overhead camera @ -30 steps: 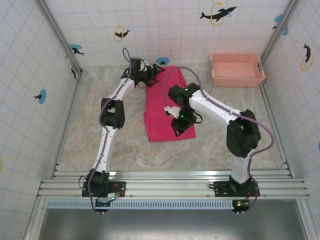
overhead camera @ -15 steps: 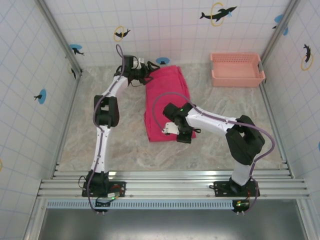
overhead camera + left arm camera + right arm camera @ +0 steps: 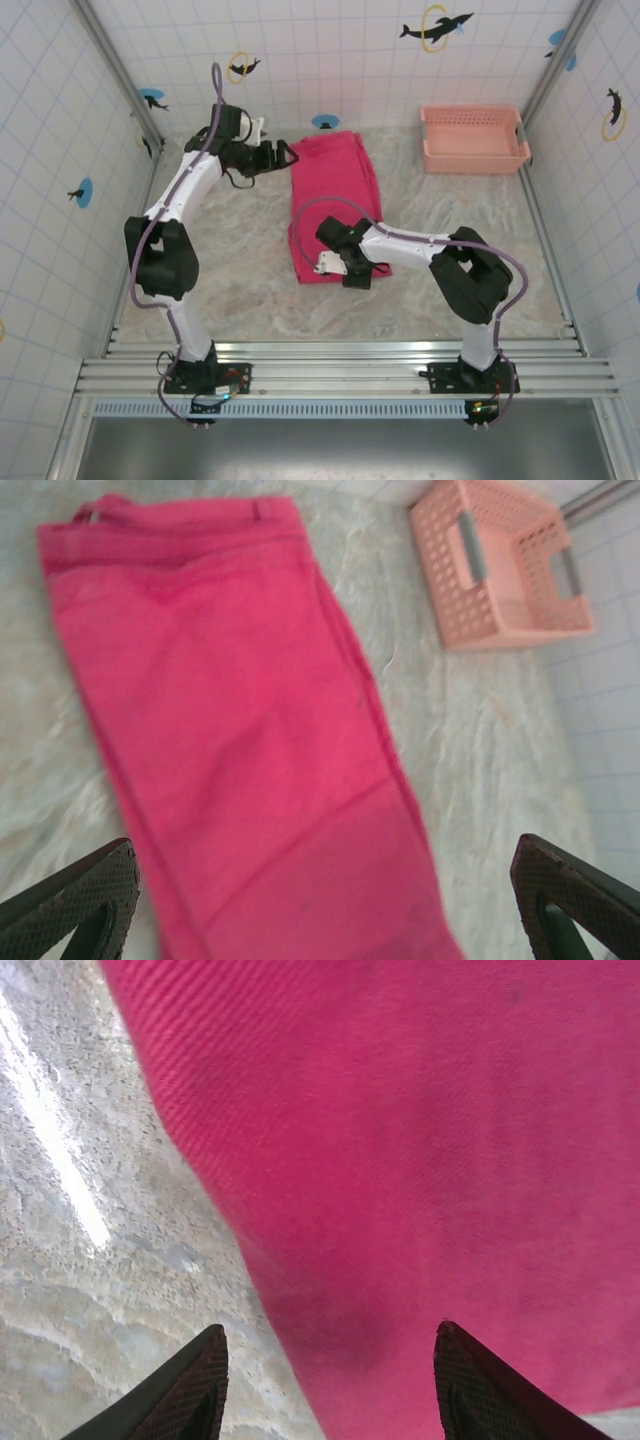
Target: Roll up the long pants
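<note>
The long pants (image 3: 332, 205) lie flat and folded lengthwise in the middle of the table, a bright magenta-red strip running from back to front. My left gripper (image 3: 283, 154) hovers just left of their far end, open, with nothing between its fingers. In the left wrist view the long pants (image 3: 230, 720) fill the space ahead of the left gripper (image 3: 322, 885), whose fingertips (image 3: 105, 880) stand wide apart. My right gripper (image 3: 357, 278) is low over the near end of the pants. There the right gripper (image 3: 330, 1355) is open and straddles the edge of the long pants (image 3: 420, 1140), gripping nothing.
A pale salmon-pink plastic basket (image 3: 474, 139) stands at the back right, seen also as the basket (image 3: 505, 565) in the left wrist view. Tiled walls close in the marbled table (image 3: 230, 270) on three sides. A metal rail (image 3: 340, 365) runs along the near edge.
My left arm has swung its elbow out to the left and its gripper has drawn back off the pants' far end. My right gripper has moved down to the pants' near edge.
</note>
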You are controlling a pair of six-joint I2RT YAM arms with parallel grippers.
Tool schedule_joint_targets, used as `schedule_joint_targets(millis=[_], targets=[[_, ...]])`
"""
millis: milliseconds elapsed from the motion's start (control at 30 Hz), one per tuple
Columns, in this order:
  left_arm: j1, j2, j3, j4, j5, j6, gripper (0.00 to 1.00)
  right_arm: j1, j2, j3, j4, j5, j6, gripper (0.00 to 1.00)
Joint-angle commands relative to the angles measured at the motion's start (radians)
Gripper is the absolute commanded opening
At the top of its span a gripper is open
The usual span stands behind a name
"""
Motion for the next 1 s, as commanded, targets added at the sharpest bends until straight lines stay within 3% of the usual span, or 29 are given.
schedule_joint_targets(millis=[0,67,267,467,833,967], targets=[[0.0,-0.04,-0.125,-0.097,-0.115,0.066,0.97,0.017,0.057,0.006,0.026,0.031,0.022,0.52],[-0.002,-0.069,-0.179,-0.115,-0.125,0.069,0.97,0.015,0.1,0.043,0.001,0.013,0.032,0.38],[-0.011,-0.122,-0.209,-0.257,-0.219,0.141,0.97,0.012,0.094,0.089,-0.033,-0.054,0.021,0.2],[-0.011,-0.15,-0.225,-0.324,-0.308,0.209,0.98,0.028,0.032,0.087,-0.107,-0.224,-0.006,0.03],[-0.014,-0.131,-0.2,-0.353,-0.326,0.31,0.97,0.028,0.058,0.356,-0.537,-0.678,-0.044,0.0],[-0.043,-0.136,-0.188,-0.369,-0.323,0.36,0.97,-0.039,0.148,0.49,-0.662,-0.861,-0.034,0.0]])
